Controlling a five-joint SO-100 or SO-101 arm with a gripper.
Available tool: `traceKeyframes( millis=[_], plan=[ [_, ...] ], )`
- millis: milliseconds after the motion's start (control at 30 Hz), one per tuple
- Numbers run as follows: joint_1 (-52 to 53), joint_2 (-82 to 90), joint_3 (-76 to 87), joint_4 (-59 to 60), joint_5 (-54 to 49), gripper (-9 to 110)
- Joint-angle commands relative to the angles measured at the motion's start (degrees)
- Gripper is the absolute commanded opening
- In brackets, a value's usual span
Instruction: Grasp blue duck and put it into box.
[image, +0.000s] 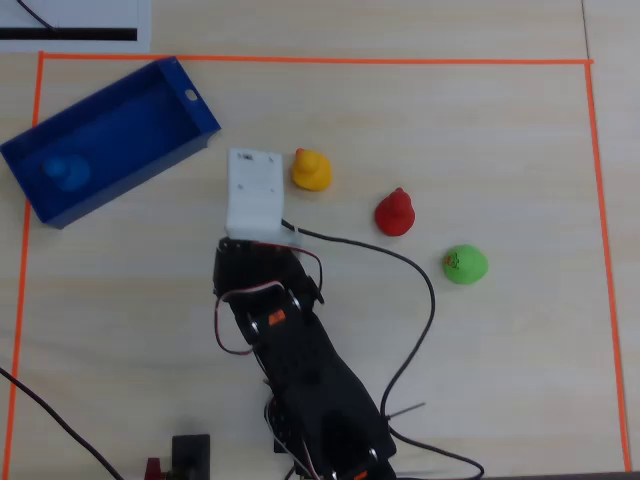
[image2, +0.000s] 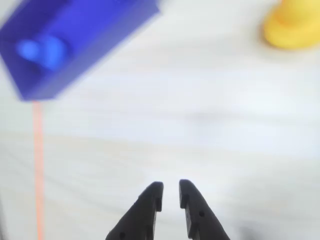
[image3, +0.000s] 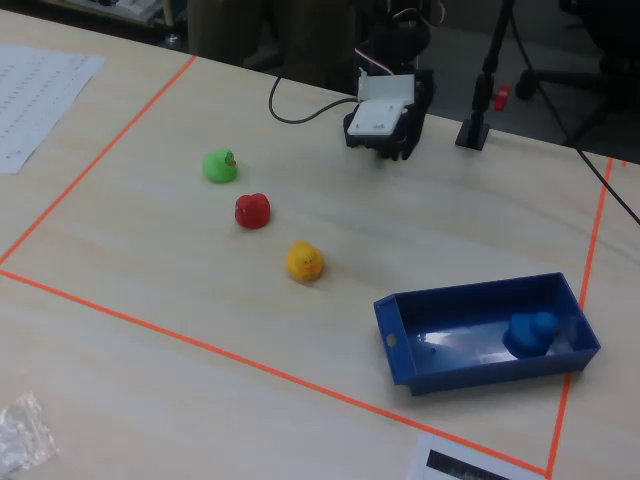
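Small rounded blue toy duck (image: 64, 173) sits inside the open blue plastic bin (image: 190, 118) — my black two-finger gripper (image2: 170, 192), narrow and empty, is well above the table, clear of the little yellow toy duck (image: 311, 170)

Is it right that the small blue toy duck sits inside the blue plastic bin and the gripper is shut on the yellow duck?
Not quite. The small blue toy duck is inside the blue plastic bin, but the wrist view shows the gripper empty, with the yellow duck lying apart on the table.
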Motion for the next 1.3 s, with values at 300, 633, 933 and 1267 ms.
traceKeyframes(
  millis=[300,633,933,1267],
  plan=[
    [10.0,40.2,36.3,-0.5,-6.3,0],
    [17.8,42.9,51.5,-8.1,-14.9,0],
    [20.5,42.9,54.0,0.6,-17.3,1],
    [26.9,43.0,54.1,0.5,-17.2,1]
  ],
)
